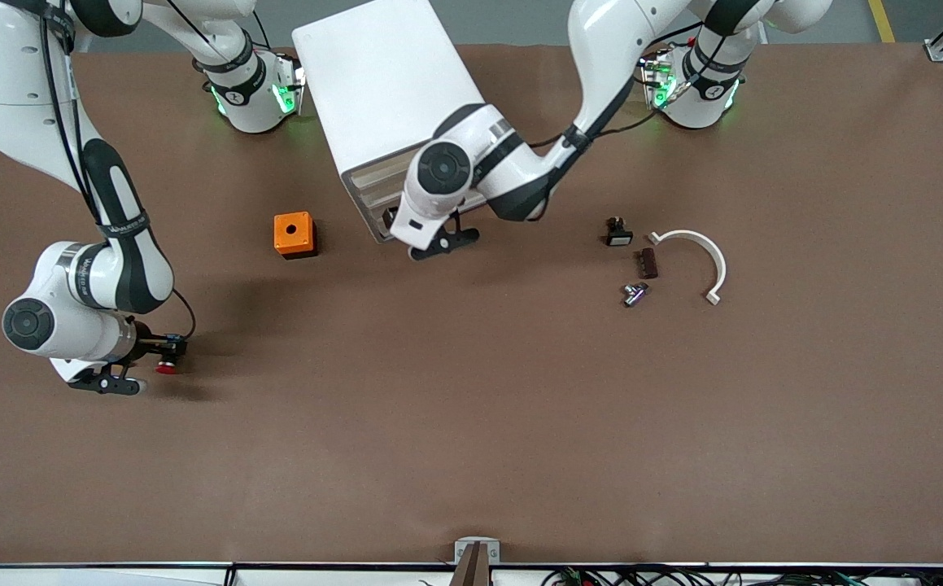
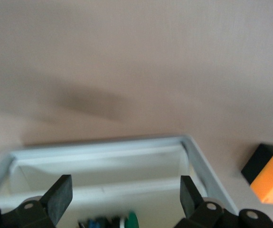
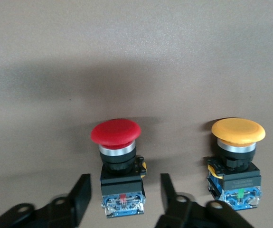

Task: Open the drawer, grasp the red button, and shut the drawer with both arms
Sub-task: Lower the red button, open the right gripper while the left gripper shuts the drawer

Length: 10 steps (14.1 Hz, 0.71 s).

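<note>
Front view: my right gripper (image 1: 163,356) sits low at the lower left of the frame, over the brown table (image 1: 471,423) near the right arm's end. In the right wrist view my fingers (image 3: 81,195) are spread, standing either side of the red button (image 3: 116,132) without pinching it; the button lies on its side on the table. Just beside it lies a yellow button (image 3: 238,130), apart from my fingers. In the front view only the red cap (image 1: 166,368) shows at my fingertips.

My left gripper (image 1: 438,242) hangs at upper centre, at the front of the white drawer unit (image 1: 382,81). Left wrist view: fingers (image 2: 59,197) released, wide apart above the open drawer (image 2: 103,149), holding nothing. Small parts lie in it, too cut off to identify.

An orange box (image 1: 294,234) sits beside the unit, toward the right arm's end.
</note>
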Tool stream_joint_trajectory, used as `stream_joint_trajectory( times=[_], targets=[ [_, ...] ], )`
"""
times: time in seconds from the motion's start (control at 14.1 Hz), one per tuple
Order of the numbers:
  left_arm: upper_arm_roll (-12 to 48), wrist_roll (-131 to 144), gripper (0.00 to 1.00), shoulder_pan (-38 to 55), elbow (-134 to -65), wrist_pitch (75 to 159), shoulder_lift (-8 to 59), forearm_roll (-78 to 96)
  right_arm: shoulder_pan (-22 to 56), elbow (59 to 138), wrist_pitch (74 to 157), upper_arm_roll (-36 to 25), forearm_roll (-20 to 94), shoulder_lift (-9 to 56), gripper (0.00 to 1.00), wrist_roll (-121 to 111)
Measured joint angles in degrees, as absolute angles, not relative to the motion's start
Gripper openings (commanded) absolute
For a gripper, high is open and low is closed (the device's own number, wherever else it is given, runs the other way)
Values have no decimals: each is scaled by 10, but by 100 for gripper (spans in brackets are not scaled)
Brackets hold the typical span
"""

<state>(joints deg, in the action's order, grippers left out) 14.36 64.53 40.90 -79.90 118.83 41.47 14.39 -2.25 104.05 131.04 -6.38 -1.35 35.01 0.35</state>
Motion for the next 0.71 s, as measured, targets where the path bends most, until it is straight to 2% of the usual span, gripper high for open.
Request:
stream_joint_trajectory(
  times=[0.28, 0.71],
  targets=[
    [143, 570, 100, 328, -794, 1149, 389, 91, -22, 1029, 1282, -61, -13, 337, 100, 3],
    [140, 391, 100, 212, -794, 1097, 335, 39, -16, 1018, 1182, -53, -12, 235, 100, 4]
  ],
)
